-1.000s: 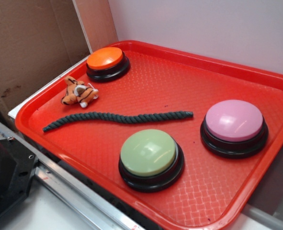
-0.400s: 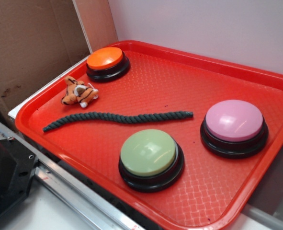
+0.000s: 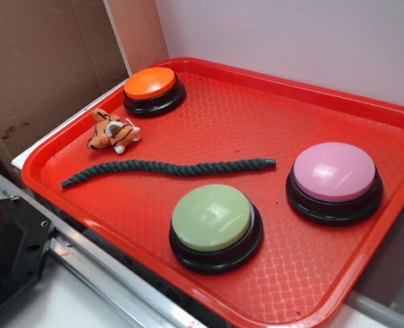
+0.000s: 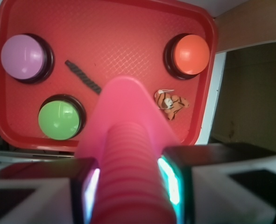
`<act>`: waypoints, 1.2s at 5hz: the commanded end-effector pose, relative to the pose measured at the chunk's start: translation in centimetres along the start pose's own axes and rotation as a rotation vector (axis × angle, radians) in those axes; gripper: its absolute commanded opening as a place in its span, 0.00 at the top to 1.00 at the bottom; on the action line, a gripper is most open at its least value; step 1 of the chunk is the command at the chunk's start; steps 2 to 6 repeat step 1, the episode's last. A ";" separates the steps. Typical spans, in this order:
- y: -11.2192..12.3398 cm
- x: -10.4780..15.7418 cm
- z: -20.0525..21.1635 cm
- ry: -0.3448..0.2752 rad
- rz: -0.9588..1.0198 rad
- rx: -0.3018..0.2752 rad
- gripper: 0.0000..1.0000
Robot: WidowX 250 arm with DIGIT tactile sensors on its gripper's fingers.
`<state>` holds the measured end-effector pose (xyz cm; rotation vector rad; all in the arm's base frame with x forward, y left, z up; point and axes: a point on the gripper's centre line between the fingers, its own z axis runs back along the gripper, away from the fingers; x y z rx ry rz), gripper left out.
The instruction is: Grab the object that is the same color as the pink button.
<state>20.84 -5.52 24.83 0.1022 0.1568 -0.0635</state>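
Only the wrist view is showing the fingers (image 4: 128, 196), which are clamping the bright pink ridged object (image 4: 126, 154) between them, high above the red tray (image 4: 128, 28). Beyond them to the left are sitting the pink button (image 4: 20, 55) and green button (image 4: 58, 119), the dark rope (image 4: 84, 77) is running ahead, and the orange button (image 4: 191, 53) and toy tiger (image 4: 171, 103) are lying to the right. The exterior view is showing the tray (image 3: 270, 102) with neither fingers nor object.
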 end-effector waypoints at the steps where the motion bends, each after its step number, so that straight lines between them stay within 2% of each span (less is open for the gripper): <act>1: -0.6 0.0 0.6 -0.044 -0.023 -0.029 1.00; 6: -0.6 0.0 0.6 -0.044 -0.023 -0.029 1.00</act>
